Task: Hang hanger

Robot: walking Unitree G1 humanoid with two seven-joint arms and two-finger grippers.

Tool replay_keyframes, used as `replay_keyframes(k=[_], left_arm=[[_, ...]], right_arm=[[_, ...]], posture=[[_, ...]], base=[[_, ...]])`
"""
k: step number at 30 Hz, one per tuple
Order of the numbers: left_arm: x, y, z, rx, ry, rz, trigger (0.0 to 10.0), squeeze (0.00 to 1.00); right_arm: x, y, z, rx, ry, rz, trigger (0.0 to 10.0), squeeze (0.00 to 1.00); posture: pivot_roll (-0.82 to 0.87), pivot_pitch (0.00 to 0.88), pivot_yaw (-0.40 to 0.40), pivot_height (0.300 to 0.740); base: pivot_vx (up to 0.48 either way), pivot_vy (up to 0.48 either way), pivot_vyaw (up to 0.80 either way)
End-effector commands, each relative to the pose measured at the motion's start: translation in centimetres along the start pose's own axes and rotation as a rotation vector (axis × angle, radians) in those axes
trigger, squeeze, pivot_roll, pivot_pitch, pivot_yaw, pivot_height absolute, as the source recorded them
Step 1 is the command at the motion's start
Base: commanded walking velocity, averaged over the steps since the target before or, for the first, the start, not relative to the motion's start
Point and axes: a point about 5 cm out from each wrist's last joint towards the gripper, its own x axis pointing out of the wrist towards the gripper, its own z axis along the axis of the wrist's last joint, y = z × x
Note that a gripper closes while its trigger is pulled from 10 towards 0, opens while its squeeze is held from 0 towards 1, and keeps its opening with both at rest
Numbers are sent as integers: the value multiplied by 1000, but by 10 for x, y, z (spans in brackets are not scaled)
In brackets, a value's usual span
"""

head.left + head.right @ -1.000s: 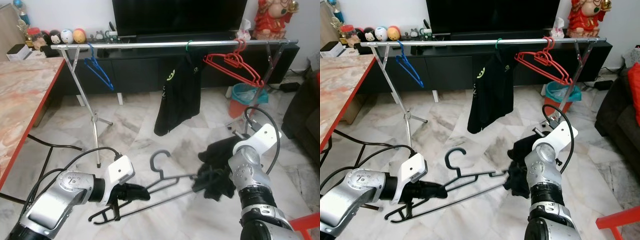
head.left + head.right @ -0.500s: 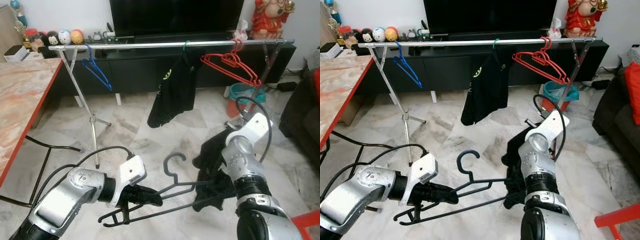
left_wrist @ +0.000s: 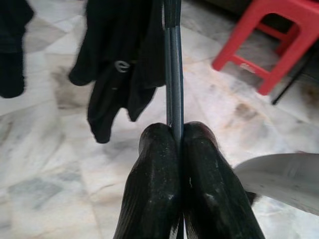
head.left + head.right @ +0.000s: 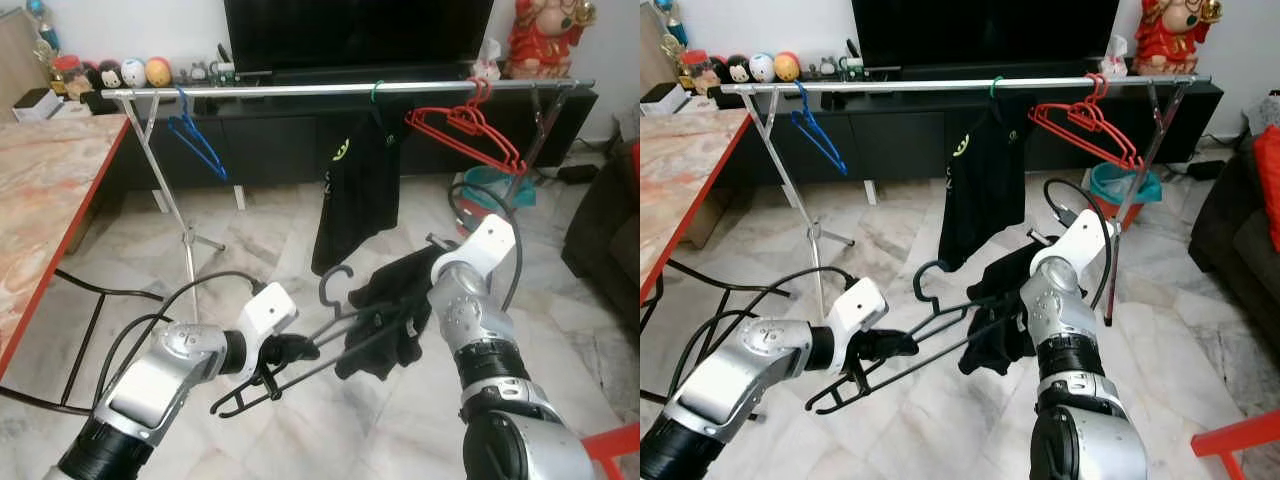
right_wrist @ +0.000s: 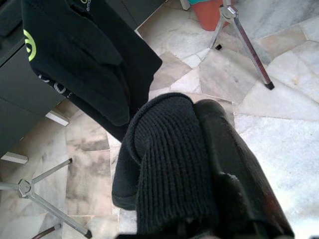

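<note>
Both grippers low, frame centre: left gripper (image 4: 290, 350) pinching black hanger (image 4: 320, 335), right gripper (image 5: 199, 164) clenching black garment (image 4: 385, 320); garment risks sliding off.

Red stool (image 3: 269, 52); teal bin (image 4: 487, 186).

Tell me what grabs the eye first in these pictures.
The black hanger held low in front of the robot stands out: the left gripper is shut on its end, and the right gripper holds a dark garment draped at its other end. Behind them a silver rail spans the room, carrying a blue hanger, a hanging black shirt and red hangers.
</note>
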Motion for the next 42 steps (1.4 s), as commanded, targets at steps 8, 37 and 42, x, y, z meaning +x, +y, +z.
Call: replay_keyframes(k=[8, 37, 42], left_arm=[[9, 2, 7, -6, -28, 40, 10000, 0], [18, 42, -4, -115, 82, 434, 10000, 0], [17, 45, 0, -130, 48, 454, 10000, 0]], right_arm=[[-2, 9, 4, -4, -6, 48, 10000, 0], [-8, 22, 5, -8, 17, 139, 10000, 0], [-10, 23, 6, -14, 20, 153, 10000, 0]], posture=[[58, 0, 3, 740], [62, 0, 5, 740], [66, 0, 4, 740]], base=[[0, 0, 0], [0, 0, 0], [0, 0, 0]])
